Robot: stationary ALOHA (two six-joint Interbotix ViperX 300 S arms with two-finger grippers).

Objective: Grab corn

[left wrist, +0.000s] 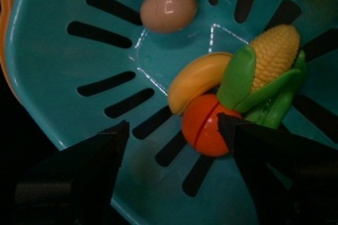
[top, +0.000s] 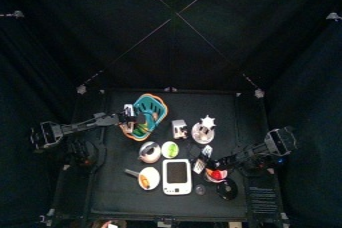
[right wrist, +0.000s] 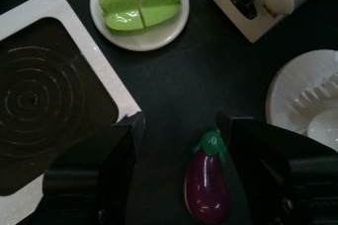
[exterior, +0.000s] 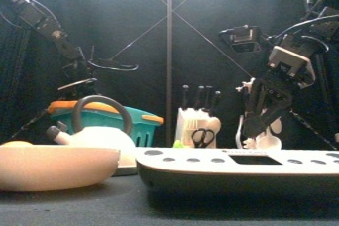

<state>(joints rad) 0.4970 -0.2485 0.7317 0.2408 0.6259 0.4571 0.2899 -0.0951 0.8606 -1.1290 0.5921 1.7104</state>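
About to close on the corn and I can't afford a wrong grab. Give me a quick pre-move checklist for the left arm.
1. Left gripper open: ok, the jaws stand wide apart over the teal basket.
2. Corn in view: ok, the yellow cob lies in the basket beside a green pod.
3. Jaws centred on the corn: not ok, the gap lines up on the orange-red round toy; the corn sits off to one side.
4. Corn free to lift: cannot tell, the green pod lies against it and an orange piece is close by.
5. Right gripper out of the way: ok, it hovers over an eggplant on the table, away from the basket.
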